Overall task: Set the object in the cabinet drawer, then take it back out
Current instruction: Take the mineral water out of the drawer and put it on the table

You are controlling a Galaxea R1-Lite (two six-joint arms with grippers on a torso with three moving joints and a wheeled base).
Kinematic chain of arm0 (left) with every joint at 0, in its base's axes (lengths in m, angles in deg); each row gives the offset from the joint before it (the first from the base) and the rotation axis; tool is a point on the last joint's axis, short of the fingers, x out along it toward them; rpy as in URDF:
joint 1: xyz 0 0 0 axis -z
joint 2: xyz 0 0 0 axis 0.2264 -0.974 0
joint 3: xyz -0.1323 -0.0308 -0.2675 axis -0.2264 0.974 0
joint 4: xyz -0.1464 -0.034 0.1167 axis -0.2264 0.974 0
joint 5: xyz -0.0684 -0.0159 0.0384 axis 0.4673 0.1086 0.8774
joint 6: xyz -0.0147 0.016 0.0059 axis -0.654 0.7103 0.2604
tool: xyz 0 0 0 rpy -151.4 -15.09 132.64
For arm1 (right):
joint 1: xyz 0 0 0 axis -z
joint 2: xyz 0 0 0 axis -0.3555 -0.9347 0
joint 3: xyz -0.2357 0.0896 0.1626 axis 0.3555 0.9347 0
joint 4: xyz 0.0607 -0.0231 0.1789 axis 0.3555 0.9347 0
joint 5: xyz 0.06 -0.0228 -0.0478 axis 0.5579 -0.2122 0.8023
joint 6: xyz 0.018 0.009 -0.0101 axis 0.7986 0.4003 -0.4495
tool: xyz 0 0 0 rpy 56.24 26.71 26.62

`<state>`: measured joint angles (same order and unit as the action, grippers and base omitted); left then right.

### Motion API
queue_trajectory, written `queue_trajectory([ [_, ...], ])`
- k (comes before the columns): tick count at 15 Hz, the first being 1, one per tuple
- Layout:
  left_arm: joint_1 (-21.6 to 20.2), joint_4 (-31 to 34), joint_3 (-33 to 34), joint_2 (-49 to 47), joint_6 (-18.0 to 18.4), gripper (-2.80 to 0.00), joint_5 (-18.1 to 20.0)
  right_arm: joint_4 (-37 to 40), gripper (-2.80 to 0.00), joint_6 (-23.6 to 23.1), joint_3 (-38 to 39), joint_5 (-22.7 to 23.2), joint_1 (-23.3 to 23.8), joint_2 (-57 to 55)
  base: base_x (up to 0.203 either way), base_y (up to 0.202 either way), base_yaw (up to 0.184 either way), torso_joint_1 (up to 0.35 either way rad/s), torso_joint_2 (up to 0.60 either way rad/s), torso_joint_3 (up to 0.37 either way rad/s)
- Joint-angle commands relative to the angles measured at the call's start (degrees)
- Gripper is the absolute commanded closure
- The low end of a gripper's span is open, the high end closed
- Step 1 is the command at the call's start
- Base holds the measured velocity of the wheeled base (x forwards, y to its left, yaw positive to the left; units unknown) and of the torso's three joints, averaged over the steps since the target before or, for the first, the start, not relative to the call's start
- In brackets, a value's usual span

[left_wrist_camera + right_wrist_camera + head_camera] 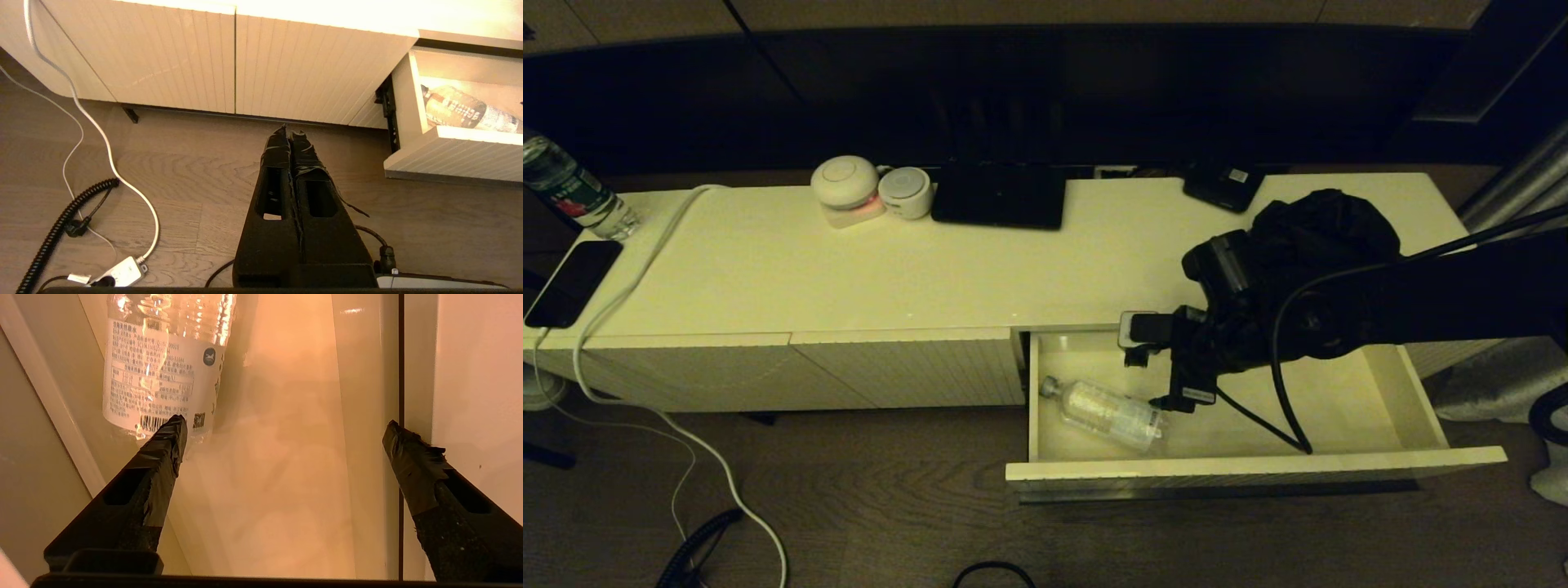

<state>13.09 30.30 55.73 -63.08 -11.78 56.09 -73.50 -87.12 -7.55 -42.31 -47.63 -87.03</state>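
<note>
The cabinet (849,269) has its drawer (1258,469) pulled out at the right. A clear plastic bottle (1107,412) with a white label lies on its side in the drawer's left part, cap toward the left wall. My right gripper (1160,380) is above the drawer, open, just to the right of the bottle's base. In the right wrist view one fingertip (173,428) overlaps the bottle (163,363) and the bare drawer floor (278,477) lies between the fingers. My left gripper (290,132) hangs shut over the floor, in front of the ribbed panels (204,61).
On the cabinet top stand a water bottle (572,192), a phone (572,282) with a white cable (645,261), two round white devices (845,184), a flat black slab (1001,196), a small black box (1223,186) and a black cloth heap (1327,220). Cables lie on the floor (61,228).
</note>
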Motion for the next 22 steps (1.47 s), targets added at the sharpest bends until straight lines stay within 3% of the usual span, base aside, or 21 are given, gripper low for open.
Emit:
queue_trajectory([
  [1,0.00,-0.06,0.00,0.09,-0.06,0.00,-0.02,-0.26,-2.80,0.74,-2.26,-0.05,-1.16,-2.09,0.000,0.000,0.000,0.000,0.00,0.000],
  [22,0.00,-0.06,0.00,0.09,-0.06,0.00,-0.02,0.00,-2.80,3.00,-7.74,-1.14,-4.13,-4.67,0.000,0.000,0.000,0.000,0.00,0.000],
])
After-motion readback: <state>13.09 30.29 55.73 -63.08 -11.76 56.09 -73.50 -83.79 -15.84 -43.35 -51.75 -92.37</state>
